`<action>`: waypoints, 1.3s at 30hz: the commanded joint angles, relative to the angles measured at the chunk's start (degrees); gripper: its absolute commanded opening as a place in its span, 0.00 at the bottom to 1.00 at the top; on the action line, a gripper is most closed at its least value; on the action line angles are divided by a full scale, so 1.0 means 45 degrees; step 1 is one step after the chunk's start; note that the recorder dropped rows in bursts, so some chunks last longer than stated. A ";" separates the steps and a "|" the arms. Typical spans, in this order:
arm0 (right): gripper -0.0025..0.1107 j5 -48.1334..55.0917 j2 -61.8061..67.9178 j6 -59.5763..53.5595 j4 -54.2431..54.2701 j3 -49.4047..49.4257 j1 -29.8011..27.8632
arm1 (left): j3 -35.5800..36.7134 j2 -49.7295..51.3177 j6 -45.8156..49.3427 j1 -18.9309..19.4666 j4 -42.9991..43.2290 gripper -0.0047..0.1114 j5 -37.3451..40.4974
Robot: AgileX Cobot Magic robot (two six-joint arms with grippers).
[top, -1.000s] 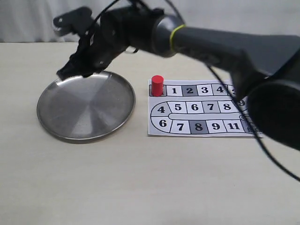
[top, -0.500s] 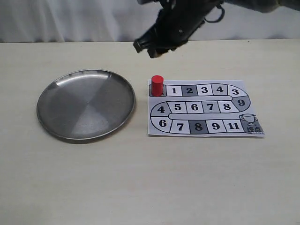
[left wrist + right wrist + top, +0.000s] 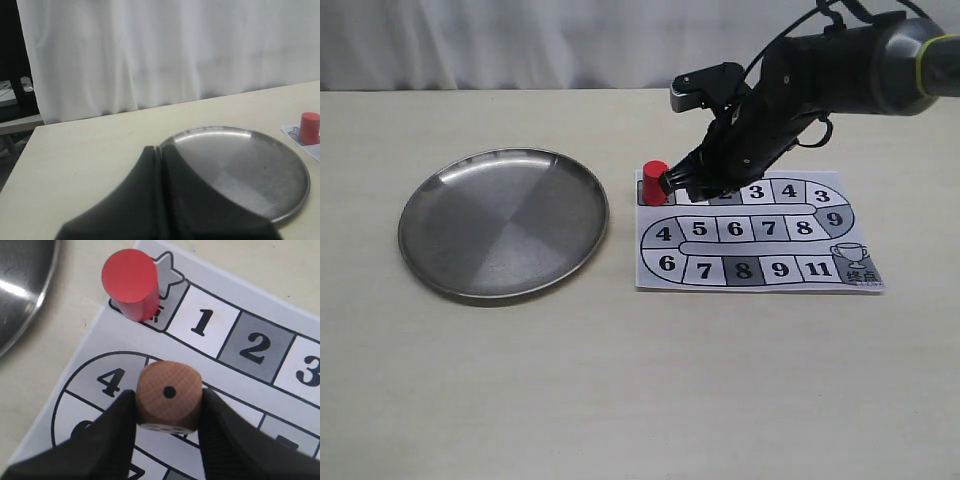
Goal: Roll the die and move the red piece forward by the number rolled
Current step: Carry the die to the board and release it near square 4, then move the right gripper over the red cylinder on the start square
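Die [image 3: 169, 396] clamped in my right gripper [image 3: 688, 184], fingers closed on it, over the board [image 3: 760, 232] just beside red piece [image 3: 655, 182]; plate [image 3: 470, 272] lies toward the left arm's side.

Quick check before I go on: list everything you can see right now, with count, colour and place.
die: 1, pale tan wood, held over the board, one-pip face toward the wrist camera
red piece: 1, red, upright on the star-marked square next to square 1
board: 1, white paper with numbered grey and white squares, on the table right of the plate
plate: 1, silver metal, on the table left of the board
table: 1, pale beige, under everything
curtain: 1, white, behind the table
left gripper: 1, black, shut, holding nothing, facing the plate
right gripper: 1, black, shut on the die, beside the red piece
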 commanded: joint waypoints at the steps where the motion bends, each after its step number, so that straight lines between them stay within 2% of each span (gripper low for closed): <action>1: 0.08 -0.0226 0.0265 0.0024 -0.0079 0.0050 -0.0070 | 0.0022 -0.0013 -0.0012 -0.0106 -0.0026 0.04 -0.0122; 4: 0.21 -0.0226 0.0299 0.0061 -0.0079 0.0050 -0.0070 | 0.0022 -0.0013 -0.0012 -0.0106 -0.0026 0.04 -0.0122; 10: 0.65 -0.0583 0.0299 0.0061 -0.0079 0.0050 -0.0070 | 0.0022 -0.0013 -0.0012 -0.0106 -0.0026 0.04 -0.0122; 13: 0.82 -0.0639 0.0273 0.0061 -0.0079 0.0025 -0.0070 | 0.0022 -0.0013 -0.0012 -0.0106 -0.0026 0.04 -0.0122; 15: 0.85 -0.0639 0.0201 0.0061 -0.0079 0.0025 -0.0070 | 0.0022 -0.0013 -0.0012 -0.0106 -0.0026 0.04 -0.0122; 24: 0.85 -0.0281 -0.0855 0.0030 -0.0079 0.0025 -0.0070 | 0.0022 -0.0013 -0.0012 -0.0106 -0.0026 0.04 -0.0122; 25: 0.84 -0.0161 -0.1105 0.0011 -0.0079 0.0025 -0.0070 | 0.0022 -0.0013 -0.0012 -0.0106 -0.0026 0.04 -0.0122; 27: 0.76 0.0284 -0.1666 -0.0086 -0.0079 0.0025 -0.0070 | 0.0022 -0.0013 -0.0012 -0.0106 -0.0026 0.04 -0.0122; 28: 0.65 0.0546 -0.2001 -0.0117 -0.0079 0.0025 -0.0070 | 0.0022 -0.0013 -0.0012 -0.0106 -0.0026 0.04 -0.0122; 31: 0.43 0.1074 -0.2536 -0.0117 -0.0079 0.0025 -0.0070 | 0.0022 -0.0013 -0.0012 -0.0106 -0.0026 0.04 -0.0122; 32: 0.28 0.1555 -0.2779 -0.0117 0.0121 0.0025 -0.0036 | 0.0022 -0.0013 -0.0012 -0.0106 -0.0026 0.04 -0.0122; 34: 0.13 0.2273 -0.2835 -0.0117 0.0598 0.0025 -0.0005 | 0.0022 -0.0013 -0.0012 -0.0106 -0.0026 0.04 -0.0122; 36: 0.06 0.2561 -0.2755 -0.0136 0.0724 0.0266 -0.0005 | 0.0022 -0.0013 -0.0012 -0.0106 -0.0026 0.04 -0.0122; 39: 0.06 0.1702 -0.2699 -0.0136 0.0775 0.1280 -0.0005 | 0.0022 -0.0013 -0.0012 -0.0106 -0.0026 0.04 -0.0122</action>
